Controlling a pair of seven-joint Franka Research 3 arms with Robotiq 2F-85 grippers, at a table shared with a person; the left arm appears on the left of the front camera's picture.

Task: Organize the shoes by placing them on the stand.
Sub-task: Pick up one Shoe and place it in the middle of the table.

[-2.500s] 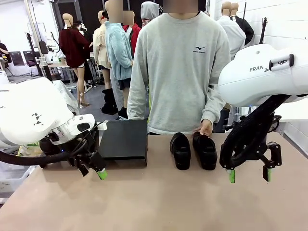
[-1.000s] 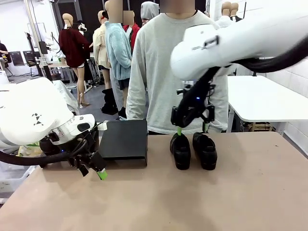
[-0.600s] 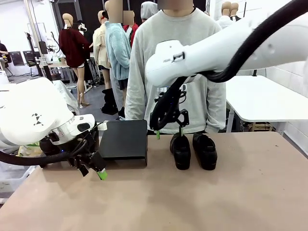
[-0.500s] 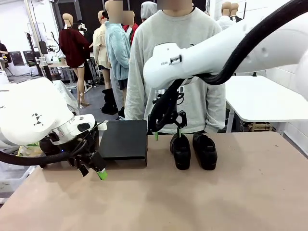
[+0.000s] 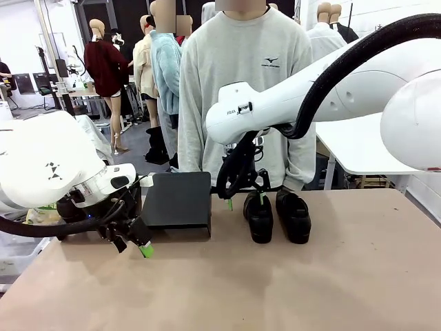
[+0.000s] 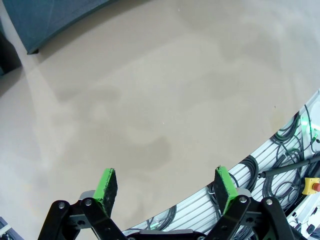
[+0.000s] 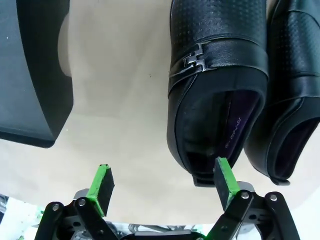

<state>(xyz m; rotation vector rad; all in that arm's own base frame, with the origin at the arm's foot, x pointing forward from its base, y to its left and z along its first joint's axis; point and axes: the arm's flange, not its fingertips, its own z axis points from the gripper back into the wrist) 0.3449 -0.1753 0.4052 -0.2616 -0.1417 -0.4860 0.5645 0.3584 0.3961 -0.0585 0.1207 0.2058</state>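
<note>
Two black glossy shoes stand side by side at the far middle of the table, the left shoe [image 5: 258, 217] and the right shoe [image 5: 294, 215], toes away from me. The black stand [image 5: 178, 200] sits to their left. My right gripper [image 5: 245, 201] hangs open just behind the left shoe's heel, holding nothing. In the right wrist view the left shoe [image 7: 215, 85] with its metal buckle lies ahead, one fingertip [image 7: 223, 181] at its heel, the right shoe [image 7: 292, 90] beside it, the stand [image 7: 30, 75] across a gap. My left gripper [image 5: 136, 243] rests open, left of the stand.
A person in a grey sweatshirt [image 5: 241, 89] stands at the far edge behind the shoes. In the left wrist view my left gripper [image 6: 165, 187] is over the bare table [image 6: 160, 100] near its edge, the stand's corner [image 6: 50, 15] beyond. The table's near half is free.
My right arm has swung left from the right of the shoes and dropped lower, ending behind the left shoe's heel. The left arm has not moved.
</note>
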